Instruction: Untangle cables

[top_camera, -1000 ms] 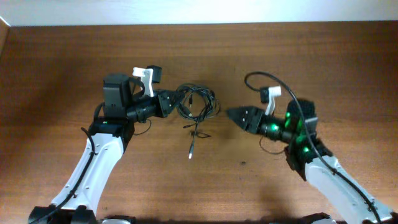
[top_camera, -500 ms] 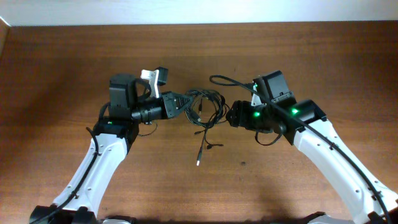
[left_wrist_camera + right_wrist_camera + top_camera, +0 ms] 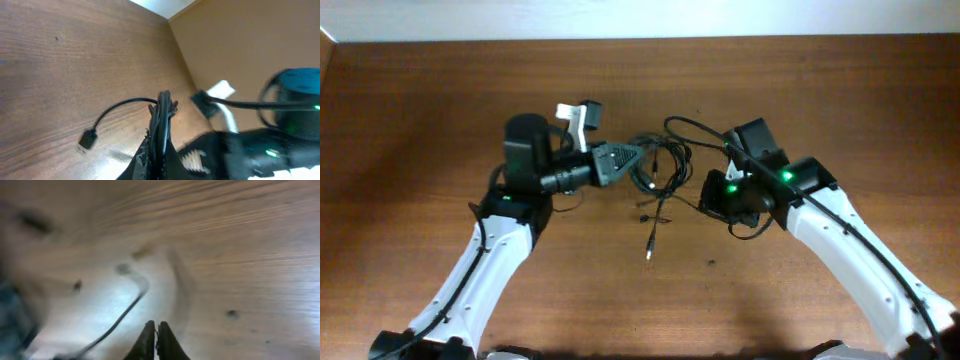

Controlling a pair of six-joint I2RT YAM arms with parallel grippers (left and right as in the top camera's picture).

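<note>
The cables (image 3: 161, 114) are thin black cords, and in the left wrist view several strands are bunched into one tight upright bundle rising from between the fingers. One strand arcs out of the bunch to the left and drops to a small dark flat plug (image 3: 87, 140) hanging above the wooden table (image 3: 420, 120). From overhead the rest of the tangle spreads as a few loose overlapping loops near the middle of the table, between the two arms. One straight tail runs down from it toward the near edge and ends in a slim free plug (image 3: 648, 252) with a pale tip.

The left gripper (image 3: 632, 158) has its jaws clamped on the bundle at the left side of the loops. The right gripper (image 3: 156, 332) points down at the tabletop just right of the tangle. Its fingertips are pressed together with nothing seen between them, and its view is heavily blurred, with one thin cord curving across the wood ahead. Two green lights (image 3: 730, 187) glow on the right arm.
</note>
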